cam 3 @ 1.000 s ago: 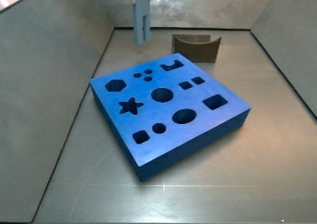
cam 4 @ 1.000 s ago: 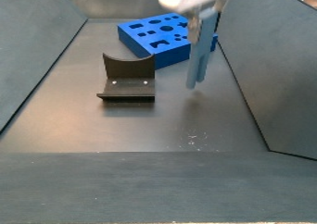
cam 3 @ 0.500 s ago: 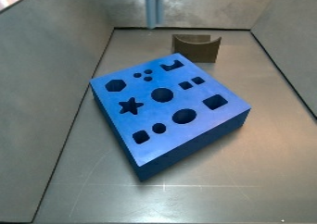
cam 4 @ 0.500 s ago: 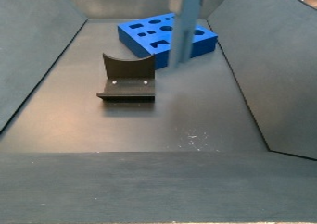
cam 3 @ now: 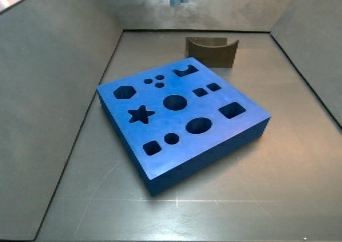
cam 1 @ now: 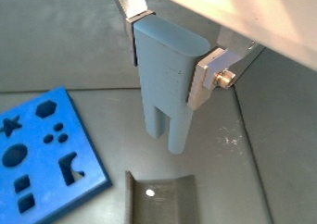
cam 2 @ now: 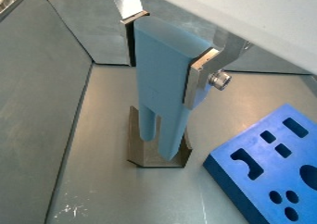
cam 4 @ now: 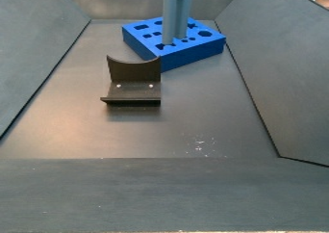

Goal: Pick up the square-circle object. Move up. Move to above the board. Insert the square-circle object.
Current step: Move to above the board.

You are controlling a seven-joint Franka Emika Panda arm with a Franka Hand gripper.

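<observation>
Wrist views: gripper (cam 1: 171, 50) clamped on the square-circle object (cam 1: 168, 84), lifted clear of the floor.
Below the gripper and off to one side lies the board (cam 2: 270, 166); the dark arch-shaped block (cam 2: 161, 145) sits under the object's two hanging prongs.

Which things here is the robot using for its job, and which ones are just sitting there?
In the job:
- tall slim grey-blue block with two prongs, clamped in the gripper, lifted off the floor
- big bright-blue square board with shape holes

Just sitting there:
- short dark brown arch-shaped block, on the floor beside the board
</observation>
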